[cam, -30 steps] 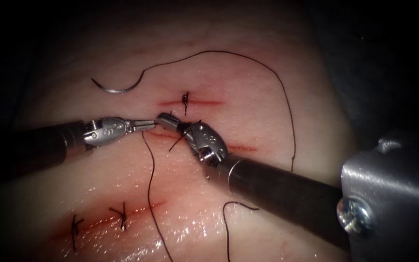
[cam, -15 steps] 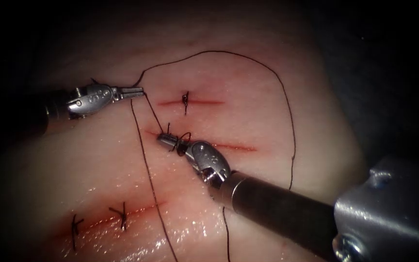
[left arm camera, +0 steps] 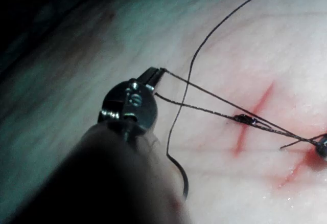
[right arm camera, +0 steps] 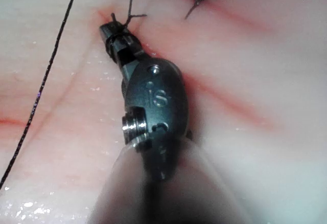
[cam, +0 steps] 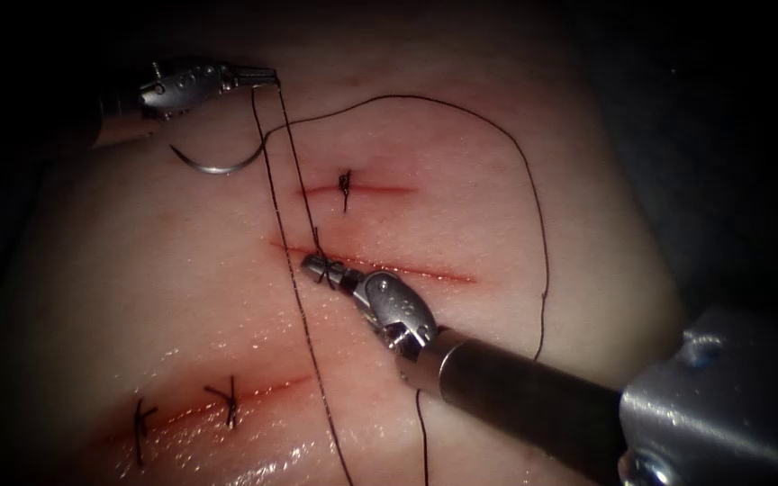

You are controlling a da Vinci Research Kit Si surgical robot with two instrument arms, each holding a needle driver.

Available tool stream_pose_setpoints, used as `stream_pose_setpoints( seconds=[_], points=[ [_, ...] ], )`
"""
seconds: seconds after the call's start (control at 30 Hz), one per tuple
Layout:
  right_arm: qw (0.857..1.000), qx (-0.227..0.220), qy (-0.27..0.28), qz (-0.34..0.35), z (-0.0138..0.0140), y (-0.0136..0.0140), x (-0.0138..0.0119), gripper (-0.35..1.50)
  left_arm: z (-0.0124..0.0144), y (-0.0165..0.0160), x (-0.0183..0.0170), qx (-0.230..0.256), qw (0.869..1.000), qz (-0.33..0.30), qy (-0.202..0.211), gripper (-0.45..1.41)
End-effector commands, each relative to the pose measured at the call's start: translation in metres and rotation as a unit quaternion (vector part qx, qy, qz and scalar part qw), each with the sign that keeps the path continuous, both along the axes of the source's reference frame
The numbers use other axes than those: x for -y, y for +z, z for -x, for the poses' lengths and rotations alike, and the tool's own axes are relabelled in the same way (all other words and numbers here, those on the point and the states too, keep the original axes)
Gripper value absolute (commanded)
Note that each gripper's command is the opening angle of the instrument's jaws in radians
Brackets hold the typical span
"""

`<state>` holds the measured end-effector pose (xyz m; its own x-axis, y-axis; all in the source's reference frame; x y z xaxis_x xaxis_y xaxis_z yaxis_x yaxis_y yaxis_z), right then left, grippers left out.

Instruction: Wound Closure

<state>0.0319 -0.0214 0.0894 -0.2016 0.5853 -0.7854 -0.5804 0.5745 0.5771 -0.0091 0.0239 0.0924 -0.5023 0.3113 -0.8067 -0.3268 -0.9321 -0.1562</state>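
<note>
Thread (cam: 272,171) is gripped in the closed jaws of the left needle driver (cam: 263,76), held well up and away from the middle cut (cam: 380,266) so that one strand runs down past that cut and the other runs taut to its left end. There the right needle driver (cam: 317,265) is clamped shut on thread wound around its tip; a knot being cinched is the likely reason. The curved needle (cam: 213,165) lies free on the tissue (cam: 137,297), above the middle cut and left of it, not in the tissue, in neither tool.
</note>
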Motion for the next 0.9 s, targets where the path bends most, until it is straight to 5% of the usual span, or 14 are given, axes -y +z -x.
stream_pose_setpoints(
  seconds=[0.03, 0.27, 0.5, 0.9],
  points=[
    [1.0, 0.001, -0.002, 0.002, -0.0004, -0.0001, 0.0004, -0.35, 0.0, 0.0009, -0.0016, 0.0, 1.0, 0.001, -0.005, -0.45],
    [1.0, 0.007, -0.003, 0.007, -0.0001, -0.001, 0.0016, -0.35, -0.0005, 0.0025, -0.004, -0.007, 1.0, -0.001, -0.01, -0.45],
    [0.992, 0.057, 0.048, -0.102, -0.0011, -0.0026, 0.0029, -0.35, -0.0006, 0.0033, -0.0047, -0.018, 1.0, -0.001, -0.013, -0.45],
    [0.984, 0.059, 0.046, -0.163, -0.0016, -0.0023, 0.0045, -0.35, -0.0021, 0.0044, -0.006, -0.029, 0.999, 0.004, -0.018, -0.45]
  ],
)
